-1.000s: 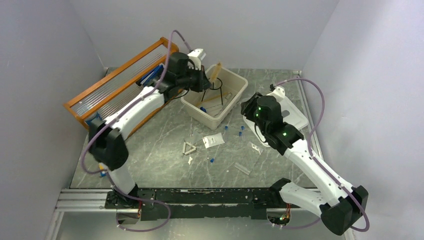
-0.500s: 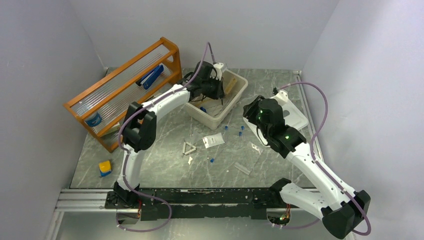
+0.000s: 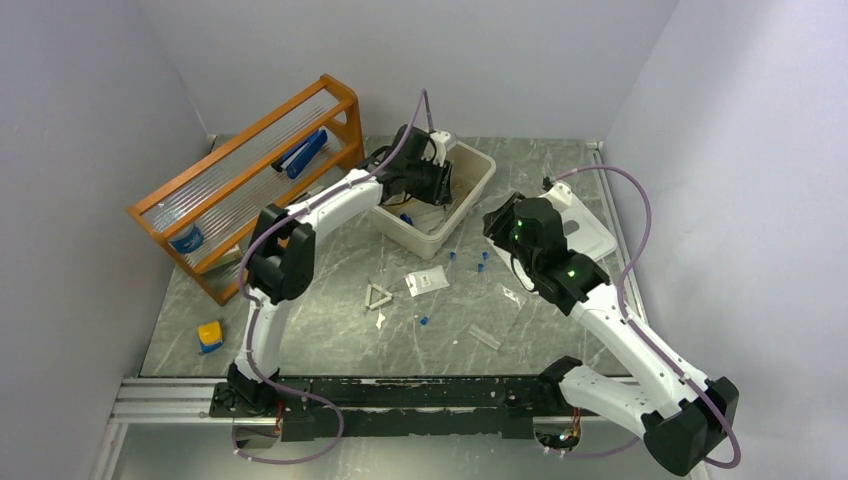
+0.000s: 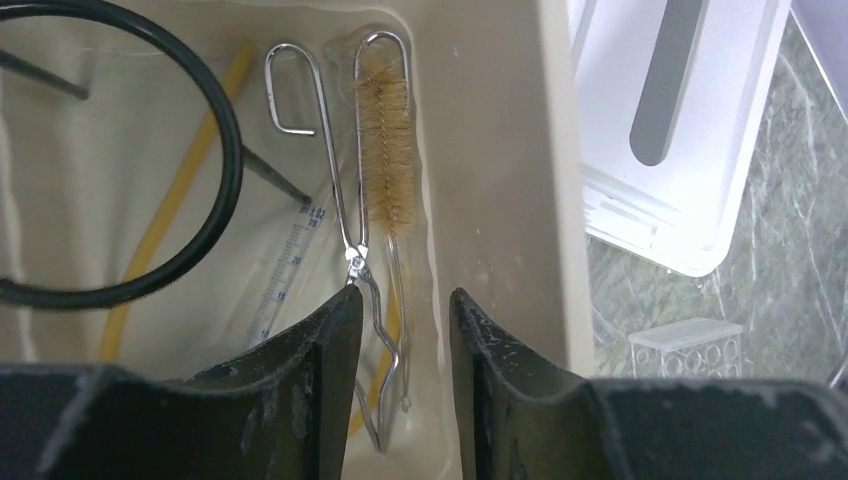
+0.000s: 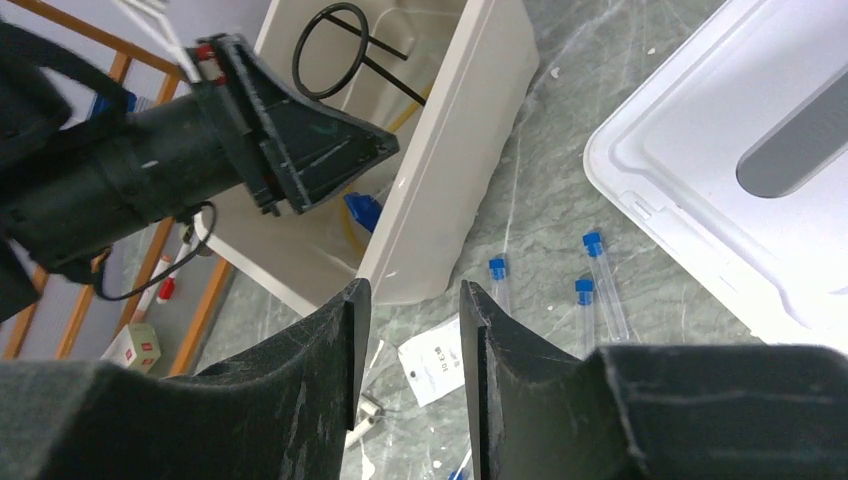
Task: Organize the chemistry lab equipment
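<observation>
My left gripper (image 4: 405,300) is open and empty, about at the rim of the beige tub (image 4: 500,150). Below it lie the bristle brush (image 4: 385,150), metal tongs (image 4: 330,185), tan tubing (image 4: 190,190) and black ring tripod (image 4: 215,150). In the top view the left gripper (image 3: 446,180) is over the tub (image 3: 478,185). My right gripper (image 3: 497,222) is open and empty, above the table beside the tub. On the table lie the wire triangle (image 3: 378,296), white packet (image 3: 427,281) and blue-capped vials (image 3: 483,257). The right wrist view shows the right gripper (image 5: 412,290), vials (image 5: 600,270) and packet (image 5: 440,350).
The orange rack (image 3: 250,180) stands at the back left. The white lid (image 3: 585,230) lies right of the tub. A yellow block (image 3: 209,335) sits at the front left. A small clear piece (image 3: 486,338) lies near the front.
My left arm carried the brush from beside the rack over the tub, lowered in and let it go; the brush now lies in the tub. My right arm barely moved.
</observation>
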Robot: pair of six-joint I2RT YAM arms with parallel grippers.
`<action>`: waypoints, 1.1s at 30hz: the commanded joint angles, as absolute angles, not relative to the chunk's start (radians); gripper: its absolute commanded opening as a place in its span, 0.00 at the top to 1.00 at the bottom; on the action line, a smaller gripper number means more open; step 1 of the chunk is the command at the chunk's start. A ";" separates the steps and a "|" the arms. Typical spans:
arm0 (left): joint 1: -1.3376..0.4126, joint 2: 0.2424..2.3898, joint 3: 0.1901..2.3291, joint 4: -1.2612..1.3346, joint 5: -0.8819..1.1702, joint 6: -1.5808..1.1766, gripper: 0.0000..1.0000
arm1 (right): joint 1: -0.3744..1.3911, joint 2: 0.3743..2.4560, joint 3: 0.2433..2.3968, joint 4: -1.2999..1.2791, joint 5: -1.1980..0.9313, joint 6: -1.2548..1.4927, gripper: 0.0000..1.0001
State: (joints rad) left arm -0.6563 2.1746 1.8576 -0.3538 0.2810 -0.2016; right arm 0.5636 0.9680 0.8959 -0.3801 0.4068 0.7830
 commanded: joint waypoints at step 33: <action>-0.665 1.502 0.880 -0.263 0.113 -0.307 0.49 | 0.558 1.068 0.724 -0.210 0.138 0.835 0.50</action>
State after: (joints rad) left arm -0.6582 1.4750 0.9123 -0.3290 0.1268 -0.2798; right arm 0.5636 1.0470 0.7383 -0.2615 0.1772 0.8124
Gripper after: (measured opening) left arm 0.525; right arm 0.504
